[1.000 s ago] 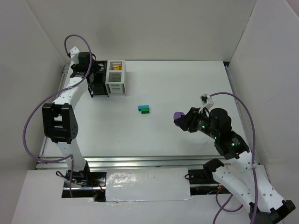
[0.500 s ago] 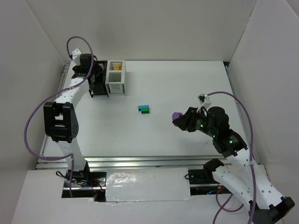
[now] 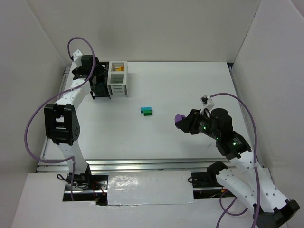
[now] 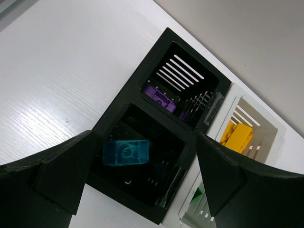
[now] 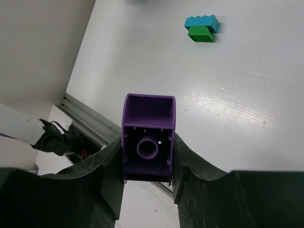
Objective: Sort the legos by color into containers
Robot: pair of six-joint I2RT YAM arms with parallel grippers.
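My left gripper (image 4: 145, 142) hangs open over the black container (image 4: 133, 80). A teal lego (image 4: 126, 153) shows blurred in the mouth of the near compartment, touching neither finger. The far black compartment holds a purple lego (image 4: 161, 99). The white container (image 3: 118, 88) joined beside it holds a yellow lego (image 4: 237, 135) and something green (image 4: 197, 194). My right gripper (image 5: 147, 159) is shut on a purple lego (image 5: 148, 137), held above the table at the right (image 3: 180, 118). A teal and a green lego (image 3: 147, 110) lie together mid-table, also seen in the right wrist view (image 5: 202, 27).
White walls close in the table at the back and both sides. The metal rail (image 3: 142, 164) runs along the near edge by the arm bases. The left arm (image 3: 61, 118) stretches along the left side up to the bins.
My left gripper has opened and let go of the teal lego over the black container. The right gripper has drifted slightly left with the purple lego still in it.
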